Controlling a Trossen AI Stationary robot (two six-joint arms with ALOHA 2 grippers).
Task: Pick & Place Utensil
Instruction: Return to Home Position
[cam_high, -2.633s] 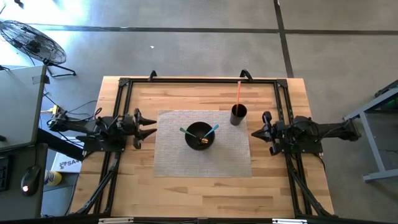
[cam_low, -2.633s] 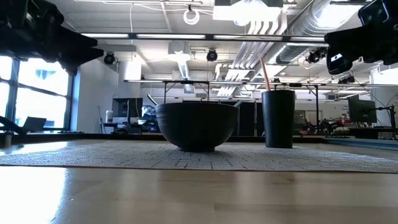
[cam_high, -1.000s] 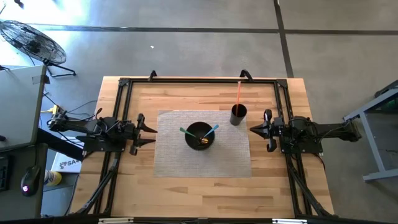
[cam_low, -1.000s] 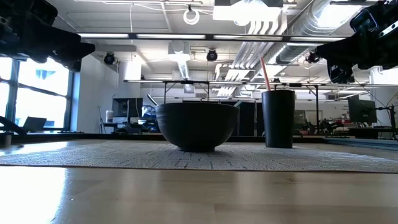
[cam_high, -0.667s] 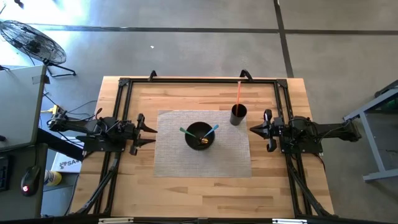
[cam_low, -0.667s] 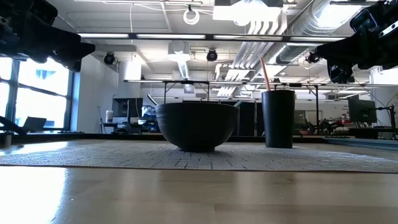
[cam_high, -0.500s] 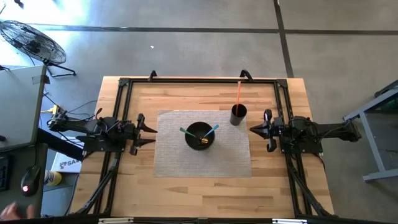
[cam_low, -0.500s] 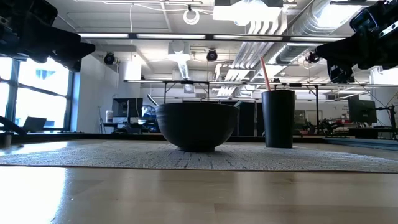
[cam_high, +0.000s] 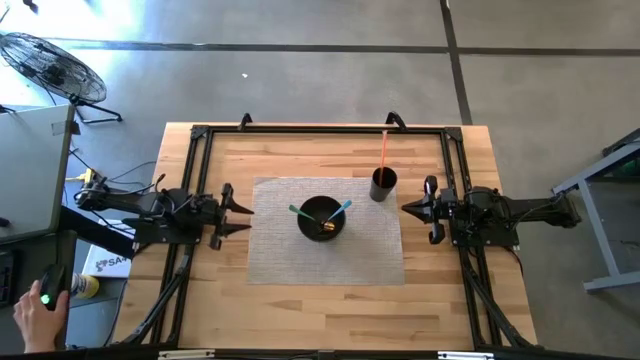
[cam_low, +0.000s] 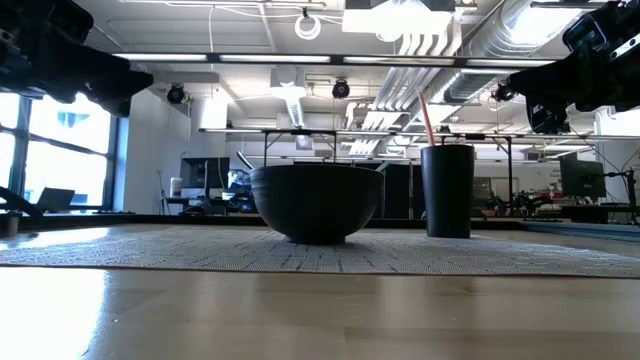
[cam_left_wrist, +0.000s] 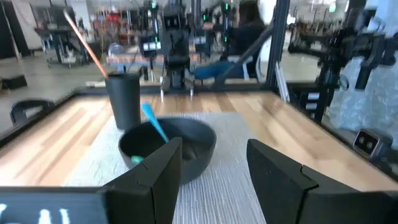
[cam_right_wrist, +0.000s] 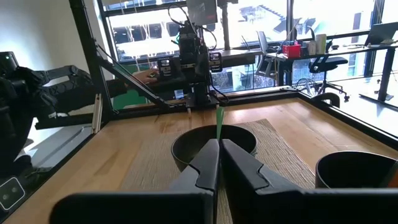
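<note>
Your left gripper (cam_high: 240, 212) hangs over the bare wood of the table (cam_high: 300, 310), just off the edge of the mat (cam_high: 280, 255). Its fingers (cam_left_wrist: 155, 177) stand wide apart, and there is nothing between them. Straight ahead of it, in the middle of the mat, sits the bowl (cam_high: 321, 239). The cup (cam_high: 384, 190) stands beyond the bowl and off to one side, at the mat's far corner from this gripper.

Your right gripper (cam_high: 408, 209) faces the left one from the opposite side of the mat, also just off the mat's edge. Its jaws are pressed together and hold nothing. The bowl (cam_right_wrist: 186, 146) lies directly ahead of it. The cup (cam_right_wrist: 348, 168) stands ahead and to one side, much nearer to this gripper than the bowl is.

All three utensils are put away. The spoon (cam_high: 298, 211) leans on the bowl's rim on the side toward your left gripper. The fork (cam_high: 343, 208) leans on the rim on the side toward your right gripper. The straw (cam_high: 383, 150) stands in the cup, slightly tilted. Something small and yellowish also lies in the bowl, but you cannot tell what it is.

Well behind the left gripper, off the table, a person's hand (cam_high: 40, 305) shows beside a small green light.
</note>
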